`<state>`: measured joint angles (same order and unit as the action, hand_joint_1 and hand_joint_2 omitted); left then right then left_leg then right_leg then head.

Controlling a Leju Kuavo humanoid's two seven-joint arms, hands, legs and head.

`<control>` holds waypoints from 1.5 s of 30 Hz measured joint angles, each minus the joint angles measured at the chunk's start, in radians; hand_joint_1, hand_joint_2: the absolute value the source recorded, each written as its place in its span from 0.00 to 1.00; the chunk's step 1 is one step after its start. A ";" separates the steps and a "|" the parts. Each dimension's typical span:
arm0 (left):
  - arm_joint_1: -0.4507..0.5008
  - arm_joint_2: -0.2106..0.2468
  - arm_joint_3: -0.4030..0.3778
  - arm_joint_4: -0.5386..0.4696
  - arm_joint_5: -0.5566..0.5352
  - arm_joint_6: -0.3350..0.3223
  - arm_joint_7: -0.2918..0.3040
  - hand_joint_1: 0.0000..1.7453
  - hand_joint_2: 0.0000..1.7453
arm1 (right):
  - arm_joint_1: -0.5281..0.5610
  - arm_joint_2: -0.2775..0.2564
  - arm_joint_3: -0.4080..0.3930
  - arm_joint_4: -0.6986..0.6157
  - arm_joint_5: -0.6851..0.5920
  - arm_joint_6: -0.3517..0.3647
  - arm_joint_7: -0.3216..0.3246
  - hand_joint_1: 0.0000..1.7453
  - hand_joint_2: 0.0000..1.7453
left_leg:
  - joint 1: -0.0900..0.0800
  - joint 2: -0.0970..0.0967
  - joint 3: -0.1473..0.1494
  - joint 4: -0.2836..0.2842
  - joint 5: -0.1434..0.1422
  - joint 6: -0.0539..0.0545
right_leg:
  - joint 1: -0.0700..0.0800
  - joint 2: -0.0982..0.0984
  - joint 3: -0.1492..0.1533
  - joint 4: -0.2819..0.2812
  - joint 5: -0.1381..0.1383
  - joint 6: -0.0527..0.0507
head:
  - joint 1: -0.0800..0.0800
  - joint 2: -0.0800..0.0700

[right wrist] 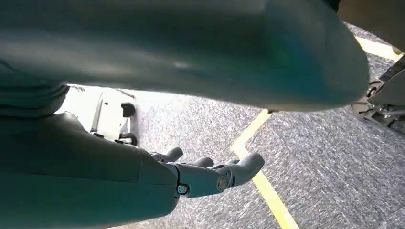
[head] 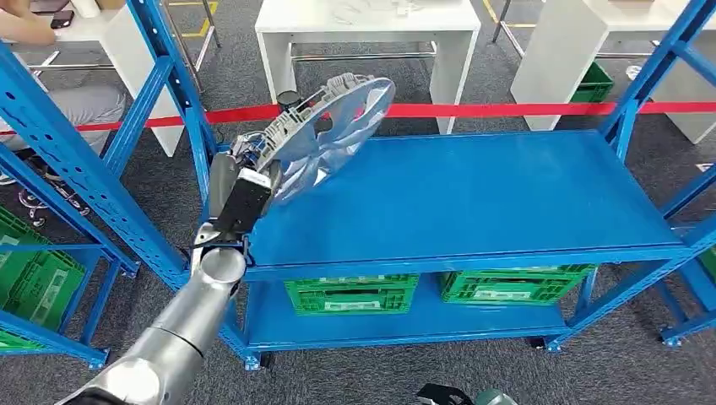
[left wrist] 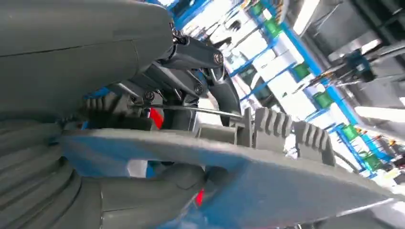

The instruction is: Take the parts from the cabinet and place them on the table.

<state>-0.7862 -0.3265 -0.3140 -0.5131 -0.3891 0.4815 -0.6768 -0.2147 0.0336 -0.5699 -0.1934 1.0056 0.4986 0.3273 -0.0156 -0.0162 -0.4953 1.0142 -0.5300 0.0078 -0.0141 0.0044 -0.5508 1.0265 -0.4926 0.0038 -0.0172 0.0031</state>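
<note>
One part in play: silver wheel cover (head: 325,135), gripped at its rim by left hand (head: 250,164), held tilted in the air over the 9 o'clock end of the blue rack's top shelf (head: 473,198). Cover's ribbed back faces up toward 12 o'clock, clips visible along the edge. Not touching the shelf surface.

Left wrist view: fingers (left wrist: 191,57) clamp over the cover's edge (left wrist: 267,162), thumb (left wrist: 157,188) on the opposite face, firm pinch.

Right hand (right wrist: 210,174) hangs low by the robot's side over grey carpet (right wrist: 334,162) with a yellow floor line (right wrist: 267,191); fingers spread and slightly curled, holding nothing.

Lower shelf of the rack carries two green crates (head: 352,295) (head: 515,284), side by side. Red barrier tape (head: 507,109) runs across behind the rack at 12 o'clock. White counter (head: 367,25) stands beyond the tape at 12 o'clock, well apart from the cover. More blue racking (head: 63,160) at 9 o'clock with a green crate (head: 34,278) under it.
</note>
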 joint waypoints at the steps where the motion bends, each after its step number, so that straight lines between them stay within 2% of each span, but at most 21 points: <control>1: -0.002 0.003 -0.004 -0.009 0.001 0.009 0.000 1.00 1.00 | 0.000 0.000 0.000 0.000 0.000 0.000 -0.002 0.00 0.00 | 0.000 0.000 0.000 0.000 0.000 0.000 | 0.000 0.000 0.000 0.000 0.000 0.000 | 0.000 0.000; 5: -0.010 0.017 -0.023 -0.056 0.001 0.040 0.003 1.00 1.00 | 0.000 0.000 -0.008 0.000 0.000 0.000 -0.003 0.00 0.00 | 0.000 0.000 -0.001 0.000 0.000 0.000 | 0.000 0.000 -0.001 0.000 0.000 0.000 | 0.000 0.000; 12: -0.010 0.034 -0.068 -0.178 0.005 0.031 0.042 1.00 1.00 | -0.002 0.000 -0.027 0.000 -0.008 0.000 -0.008 0.00 0.00 | 0.000 0.000 -0.001 0.000 0.000 0.000 | 0.000 0.000 -0.001 0.000 0.000 0.000 | 0.000 0.000; 24: -0.006 0.045 -0.098 -0.286 0.032 0.042 0.034 1.00 1.00 | -0.007 -0.001 -0.044 0.000 -0.001 0.000 -0.013 0.00 0.00 | 0.000 0.000 -0.001 0.000 0.000 0.000 | 0.000 0.000 -0.001 0.000 0.000 0.000 | 0.000 0.000; 28: -0.002 0.056 -0.101 -0.344 0.042 0.034 0.047 1.00 1.00 | -0.011 -0.001 -0.049 0.000 0.003 0.000 -0.013 0.00 0.00 | -0.006 0.000 -0.008 0.007 0.000 0.005 | -0.006 0.000 -0.005 -0.003 0.006 0.008 | 0.000 0.000; 30: -0.001 0.058 -0.103 -0.366 0.042 0.035 0.048 1.00 1.00 | -0.012 -0.001 -0.050 0.000 0.003 0.000 -0.013 0.00 0.00 | -0.006 0.001 -0.009 0.001 0.012 0.012 | -0.007 0.001 -0.005 -0.009 0.017 0.015 | 0.000 0.000; 31: 0.000 0.058 -0.103 -0.376 0.042 0.035 0.049 1.00 1.00 | -0.013 -0.005 -0.050 0.000 0.003 0.000 -0.013 0.00 0.00 | 0.008 0.006 -0.002 -0.021 0.026 0.019 | -0.007 0.001 -0.011 -0.006 0.007 0.016 | 0.000 0.000; 32: 0.000 0.058 -0.104 -0.381 0.042 0.036 0.048 1.00 1.00 | -0.013 -0.005 -0.050 0.000 0.003 0.000 -0.013 0.00 0.00 | 0.006 0.009 -0.002 -0.028 0.032 0.020 | -0.004 -0.001 -0.019 0.011 -0.008 0.017 | 0.001 0.000; 33: 0.001 0.058 -0.104 -0.388 0.042 0.038 0.049 1.00 1.00 | -0.015 -0.005 -0.050 0.000 0.003 0.001 -0.013 0.00 0.00 | 0.008 0.011 -0.008 -0.029 0.036 0.025 | -0.004 0.000 -0.048 0.070 -0.044 0.016 | 0.001 0.000; 34: 0.002 0.058 -0.104 -0.390 0.042 0.040 0.049 1.00 1.00 | -0.014 -0.005 -0.050 0.000 0.003 0.001 -0.013 0.00 0.00 | 0.008 0.012 -0.013 -0.026 0.036 0.025 | -0.005 0.000 -0.088 0.152 -0.080 0.017 | 0.002 0.000; 35: 0.006 0.059 -0.104 -0.391 0.042 0.041 0.050 1.00 1.00 | -0.013 -0.006 -0.050 0.000 0.003 0.001 -0.013 0.00 0.00 | 0.008 0.014 -0.017 -0.022 0.036 0.026 | -0.007 0.000 -0.125 0.229 -0.106 0.020 | 0.001 0.000; 36: 0.011 0.060 -0.104 -0.393 0.042 0.042 0.051 1.00 1.00 | -0.012 -0.007 -0.050 0.000 0.003 0.001 -0.013 0.00 0.00 | 0.008 0.016 -0.023 -0.016 0.036 0.026 | -0.008 0.000 -0.157 0.288 -0.114 0.023 | 0.001 0.000; 37: 0.016 0.060 -0.104 -0.393 0.042 0.043 0.050 1.00 1.00 | -0.011 -0.007 -0.050 0.000 0.003 0.001 -0.013 0.00 0.00 | 0.010 0.016 -0.028 -0.010 0.035 0.024 | -0.010 -0.001 -0.164 0.293 -0.096 0.026 | 0.001 0.000; 38: 0.021 0.060 -0.105 -0.395 0.042 0.046 0.047 1.00 1.00 | -0.011 -0.008 -0.050 0.000 0.003 0.001 -0.013 0.00 0.00 | 0.013 0.016 -0.033 -0.003 0.033 0.020 | -0.014 -0.001 -0.148 0.250 -0.053 0.030 | 0.001 0.000; 40: 0.022 0.060 -0.105 -0.397 0.042 0.053 0.044 1.00 1.00 | -0.011 -0.010 -0.051 0.000 0.003 0.001 -0.013 0.00 0.00 | 0.021 0.016 -0.044 0.021 0.023 0.006 | -0.025 -0.005 -0.078 0.092 0.037 0.041 | 0.001 0.000; 41: 0.022 0.060 -0.105 -0.401 0.042 0.054 0.042 1.00 1.00 | -0.011 -0.010 -0.051 0.000 0.003 0.001 -0.013 0.00 0.00 | 0.023 0.015 -0.054 0.032 0.018 -0.001 | -0.023 -0.007 -0.065 0.062 0.012 0.049 | 0.001 0.000; 42: 0.020 0.059 -0.105 -0.405 0.042 0.056 0.041 1.00 1.00 | -0.012 -0.008 -0.051 0.000 0.003 0.001 -0.014 0.00 0.00 | 0.014 0.013 -0.072 0.047 0.016 -0.007 | -0.015 -0.002 -0.071 0.062 0.018 0.038 | 0.003 0.000; 43: 0.022 0.059 -0.106 -0.407 0.042 0.056 0.041 1.00 1.00 | -0.011 -0.009 -0.052 0.000 0.003 0.001 -0.014 0.00 0.00 | 0.012 0.011 -0.078 0.054 0.017 -0.012 | -0.020 0.000 -0.078 0.064 0.014 0.027 | 0.003 0.000; 44: 0.023 0.060 -0.106 -0.407 0.042 0.056 0.041 1.00 1.00 | -0.010 -0.009 -0.052 0.000 0.003 0.001 -0.013 0.00 0.00 | 0.012 0.009 -0.084 0.054 0.021 -0.016 | -0.019 0.002 -0.085 0.069 0.010 0.015 | 0.003 0.000; 45: 0.024 0.062 -0.106 -0.409 0.043 0.057 0.041 1.00 1.00 | -0.010 -0.009 -0.053 0.000 0.003 0.001 -0.013 0.00 0.00 | 0.012 0.010 -0.087 0.055 0.023 -0.021 | -0.018 0.003 -0.090 0.070 0.012 0.008 | 0.003 0.000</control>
<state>-0.7626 -0.2644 -0.4204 -0.9217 -0.3464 0.5383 -0.6355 -0.2245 0.0244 -0.6226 -0.1938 1.0086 0.4994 0.3140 -0.0033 -0.0059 -0.5825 1.0695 -0.5071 -0.0132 -0.0318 0.0069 -0.6407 1.0965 -0.4809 0.0116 -0.0141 0.0031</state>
